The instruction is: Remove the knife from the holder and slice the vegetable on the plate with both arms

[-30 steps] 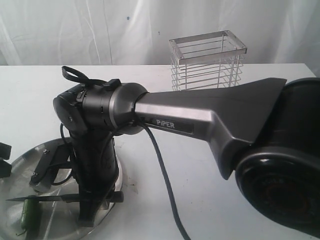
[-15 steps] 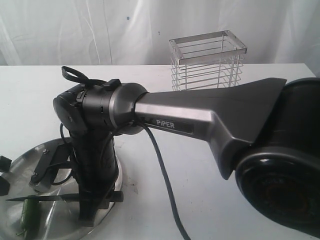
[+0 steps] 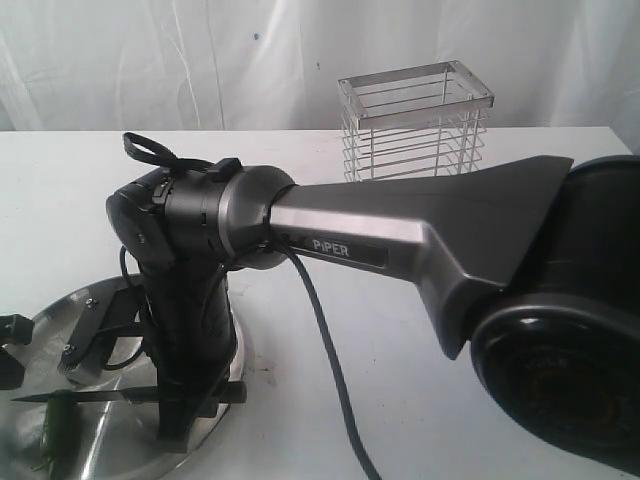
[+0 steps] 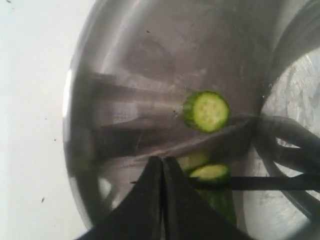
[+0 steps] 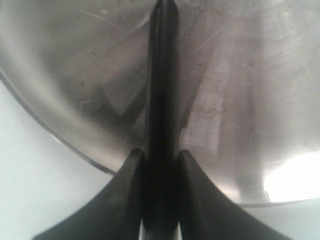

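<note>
Two pincers, one knife, one vegetable, posed for cutting over one plate.
The right pincer (image 5: 161,155) is clamped on the handle of the knife (image 5: 161,75), so the blade runs out ahead of it, flat across the plate (image 5: 75,60) and over the vegetable (image 4: 220,202), likely poised for a cut. The left pincer (image 4: 162,162), tips pressed together and holding nothing, sits just beside the vegetable without steadying it. One loose slice (image 4: 206,111) lies beyond its tips, and two more seem to sit by the blade. One holder (image 3: 415,120), empty, stands well behind on the table (image 3: 60,200).
</note>
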You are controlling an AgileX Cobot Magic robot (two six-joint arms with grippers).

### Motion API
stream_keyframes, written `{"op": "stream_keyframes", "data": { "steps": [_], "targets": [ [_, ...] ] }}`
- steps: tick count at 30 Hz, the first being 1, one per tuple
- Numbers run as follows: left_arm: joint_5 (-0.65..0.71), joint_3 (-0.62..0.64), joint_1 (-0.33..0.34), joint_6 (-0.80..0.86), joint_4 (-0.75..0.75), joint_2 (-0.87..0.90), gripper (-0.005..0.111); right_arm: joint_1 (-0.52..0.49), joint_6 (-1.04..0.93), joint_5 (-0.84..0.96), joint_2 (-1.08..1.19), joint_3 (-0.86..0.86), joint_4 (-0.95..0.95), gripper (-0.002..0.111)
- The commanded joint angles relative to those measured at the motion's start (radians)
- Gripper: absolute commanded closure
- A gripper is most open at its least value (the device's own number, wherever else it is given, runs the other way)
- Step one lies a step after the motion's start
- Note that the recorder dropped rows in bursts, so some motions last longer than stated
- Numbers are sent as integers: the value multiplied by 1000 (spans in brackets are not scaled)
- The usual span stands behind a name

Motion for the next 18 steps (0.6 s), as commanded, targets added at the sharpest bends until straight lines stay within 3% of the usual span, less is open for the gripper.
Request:
{"op": "stream_keyframes", "data": {
  "steps": [1,7,18],
  "targets": [
    [-11,6,-10,180,-171,100,107,0,-7,-16,-16,-1,-6,108],
    [-22,6,-13,246,-234,192,107,0,-7,-15,-16,-1,-8,108],
    [86,-54,-13,240,-234,119,107,0,-7,-14,-16,-1,-8,108]
  ]
}}
